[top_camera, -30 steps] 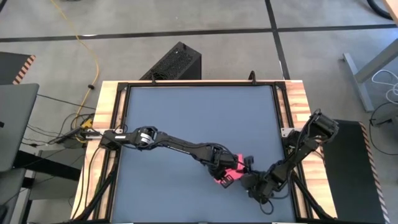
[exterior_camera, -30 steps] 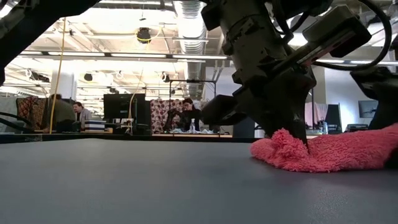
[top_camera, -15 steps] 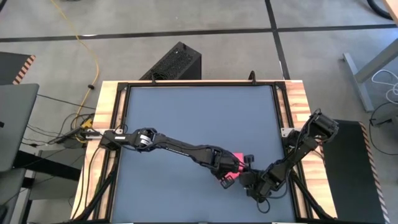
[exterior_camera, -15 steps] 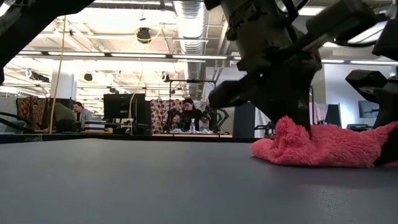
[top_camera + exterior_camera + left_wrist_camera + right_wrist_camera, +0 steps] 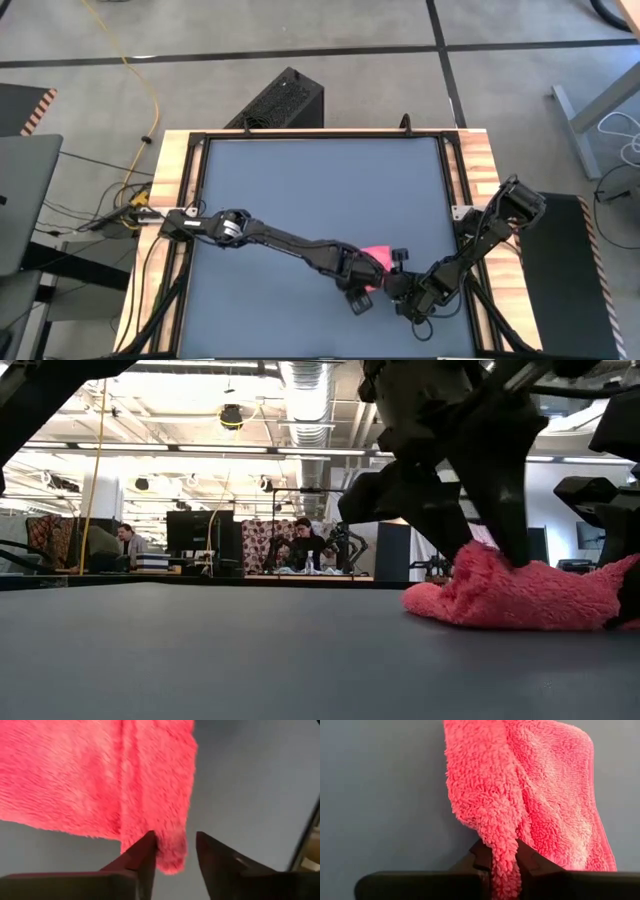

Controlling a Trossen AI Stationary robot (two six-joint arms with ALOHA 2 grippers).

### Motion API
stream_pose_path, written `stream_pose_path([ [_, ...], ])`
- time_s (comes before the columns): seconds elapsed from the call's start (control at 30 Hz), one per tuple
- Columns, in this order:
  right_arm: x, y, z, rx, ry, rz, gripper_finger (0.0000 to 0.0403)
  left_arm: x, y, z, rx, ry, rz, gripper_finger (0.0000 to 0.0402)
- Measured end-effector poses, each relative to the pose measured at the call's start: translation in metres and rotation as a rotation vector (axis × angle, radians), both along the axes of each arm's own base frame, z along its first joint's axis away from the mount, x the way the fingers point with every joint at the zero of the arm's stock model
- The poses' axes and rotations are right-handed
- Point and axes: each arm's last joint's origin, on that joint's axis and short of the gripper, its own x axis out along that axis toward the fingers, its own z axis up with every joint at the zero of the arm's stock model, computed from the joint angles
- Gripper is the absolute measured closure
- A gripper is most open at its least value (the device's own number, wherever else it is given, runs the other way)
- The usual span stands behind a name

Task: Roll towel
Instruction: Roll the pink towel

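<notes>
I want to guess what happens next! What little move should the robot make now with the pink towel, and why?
Probably the left gripper should lift clear of the towel. Its fingers stand apart around one corner, no longer pinching, while the right gripper is shut on another edge and can carry on the roll.

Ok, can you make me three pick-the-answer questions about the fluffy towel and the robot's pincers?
1. Where is the towel?
A. near the table's right front
B. at the far left corner
C. on the floor

2. What colour is it?
A. blue
B. pink
C. green

3. What is the right pincer doing?
A. pinching the towel
B. hanging high and empty
C. holding a cup

Answers: 1 A, the high view shows it there, under both arms. 2 B, every view shows pink. 3 A, its fingers squeeze a fold; the left pincer stands open around an edge.
</notes>
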Motion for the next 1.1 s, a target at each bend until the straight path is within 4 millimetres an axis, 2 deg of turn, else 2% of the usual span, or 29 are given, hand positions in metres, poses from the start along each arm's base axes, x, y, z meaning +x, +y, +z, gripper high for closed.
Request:
stream_pose_path([
  [0.17,0.0,0.0,0.0,0.012,-0.003,-0.016,0.0347,-0.001,-0.004,0.001,-0.034,0.004,-0.021,0.023],
  [0.23,0.0,0.0,0.0,0.02,-0.004,-0.025,0.0347,-0.001,-0.008,0.008,-0.012,-0.019,-0.055,0.0217],
  [0.4,0.0,0.0,-0.001,0.032,0.006,-0.022,0.0347,-0.006,-0.031,0.038,0.191,-0.179,-0.114,0.0208],
  [0.53,0.0,0.0,-0.001,0.044,0.009,-0.032,0.0347,-0.016,-0.048,0.046,0.385,-0.229,-0.162,0.0208],
  [0.67,0.0,0.0,-0.001,0.05,0.011,-0.033,0.0346,-0.02,-0.057,0.045,0.421,-0.234,-0.24,0.0207],
  [0.8,0.001,-0.001,-0.001,0.059,0.014,-0.039,0.0346,-0.019,-0.057,0.043,0.454,-0.236,-0.304,0.0207],
  [0.97,0.002,-0.001,0.0,0.068,0.006,-0.039,0.0346,-0.017,-0.051,0.027,0.518,-0.216,-0.399,0.0207],
  [1.1,0.003,0.0,0.0,0.07,0.004,-0.039,0.0346,-0.016,-0.045,0.011,0.545,-0.193,-0.404,0.0207],
])
